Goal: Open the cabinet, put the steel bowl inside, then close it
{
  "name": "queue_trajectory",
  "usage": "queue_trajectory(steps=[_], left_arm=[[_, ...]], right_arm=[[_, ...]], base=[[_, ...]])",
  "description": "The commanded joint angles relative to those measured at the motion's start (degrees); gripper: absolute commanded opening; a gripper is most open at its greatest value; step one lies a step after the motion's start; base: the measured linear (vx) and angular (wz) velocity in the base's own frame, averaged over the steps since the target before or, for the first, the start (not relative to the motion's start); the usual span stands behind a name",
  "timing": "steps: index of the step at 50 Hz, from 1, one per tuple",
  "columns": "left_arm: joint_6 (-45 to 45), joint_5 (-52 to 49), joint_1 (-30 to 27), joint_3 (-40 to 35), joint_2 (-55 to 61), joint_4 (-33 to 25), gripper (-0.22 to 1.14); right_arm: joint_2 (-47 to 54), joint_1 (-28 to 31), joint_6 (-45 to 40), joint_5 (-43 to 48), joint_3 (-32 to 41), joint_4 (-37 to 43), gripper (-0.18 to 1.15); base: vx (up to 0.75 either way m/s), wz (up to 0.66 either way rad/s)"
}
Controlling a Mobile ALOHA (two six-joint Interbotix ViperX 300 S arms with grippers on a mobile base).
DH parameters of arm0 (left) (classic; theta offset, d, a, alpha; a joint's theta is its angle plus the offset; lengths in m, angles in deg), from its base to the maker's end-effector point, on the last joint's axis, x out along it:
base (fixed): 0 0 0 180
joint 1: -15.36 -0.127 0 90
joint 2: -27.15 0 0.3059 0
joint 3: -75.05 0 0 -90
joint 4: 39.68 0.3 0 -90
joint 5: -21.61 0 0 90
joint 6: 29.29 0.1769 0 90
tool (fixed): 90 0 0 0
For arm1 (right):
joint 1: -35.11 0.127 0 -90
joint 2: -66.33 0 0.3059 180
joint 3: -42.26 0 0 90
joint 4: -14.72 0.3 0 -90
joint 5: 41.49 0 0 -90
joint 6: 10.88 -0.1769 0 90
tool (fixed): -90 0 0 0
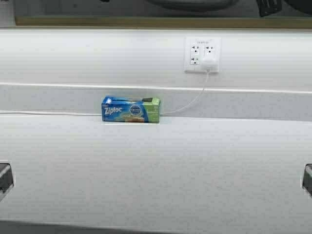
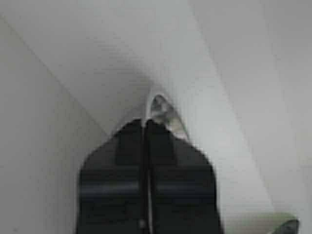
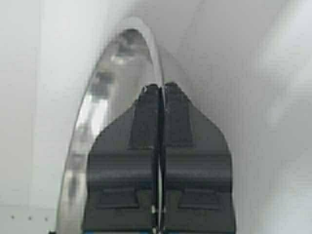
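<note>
The steel bowl [image 1: 192, 4] shows only as a shiny curved underside at the very top of the high view, above the tan lower edge of the cabinet [image 1: 146, 21]; the cabinet doors are out of view. My left gripper [image 2: 145, 123] is shut on the bowl's thin rim [image 2: 163, 114]. My right gripper [image 3: 160, 87] is shut on the rim at another spot, with the mirror-like bowl wall [image 3: 97, 112] curving away beside it. A dark piece at the top right of the high view [image 1: 269, 6] looks like part of the right gripper.
A Ziploc box [image 1: 130, 109] stands on the white counter [image 1: 156, 165] against the back wall. A wall outlet [image 1: 202, 54] holds a white plug, and its cable [image 1: 187, 105] runs down behind the box. Dark arm parts show at the left edge [image 1: 4, 178] and the right edge [image 1: 308, 179].
</note>
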Motion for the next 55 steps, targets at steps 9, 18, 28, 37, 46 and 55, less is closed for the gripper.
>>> queue_trajectory(steps=[9,18,28,37,46,55], left_arm=[[0.5,-1.7,2.6,0.4,-1.0,0.4,0.02],[0.5,1.3,2.6,1.1,-0.9,0.2,0.07],[0.4,13.1,2.5,4.2,-1.5,-3.0,0.66],[2.1,13.0,2.2,6.8,-3.2,-7.7,0.97],[7.2,13.1,1.8,8.4,-5.2,-9.9,0.97],[9.5,13.1,0.6,10.8,-7.6,-11.5,0.97]], right_arm=[[-1.2,2.5,0.3,1.7,1.8,-0.8,0.07],[-1.3,2.5,0.3,1.5,1.9,-0.6,0.19],[-2.5,2.5,0.1,1.2,1.8,0.1,0.85],[-4.3,1.6,1.6,-1.4,1.6,1.8,0.95],[-5.6,0.4,3.4,-3.0,1.7,2.1,0.95],[-6.7,-1.6,5.0,-5.3,0.9,2.0,0.95]], base=[[0.04,0.01],[0.00,0.00],[-0.01,0.00],[0.00,0.00],[0.00,0.00],[0.00,0.00]])
